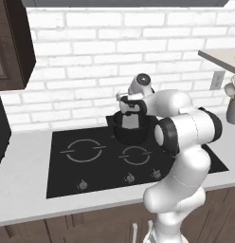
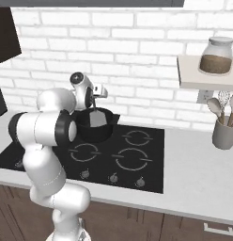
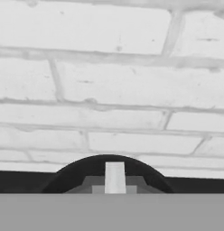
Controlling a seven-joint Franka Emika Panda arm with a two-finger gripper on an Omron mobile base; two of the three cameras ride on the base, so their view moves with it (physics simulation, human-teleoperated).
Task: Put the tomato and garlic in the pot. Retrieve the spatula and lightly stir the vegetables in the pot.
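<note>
Over the small round black pot [image 2: 94, 126] on the black glass cooktop [image 2: 137, 160], I see my gripper [image 1: 131, 108] pinching the flat pale grey spatula [image 2: 96, 118], blade inside the pot.

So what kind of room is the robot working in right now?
A home-style kitchen, rendered rather than real. It has a black cooktop with burner rings and knobs set into a pale counter, a white brick backsplash, and a grey holder of utensils beside a jar on a shelf.
</note>
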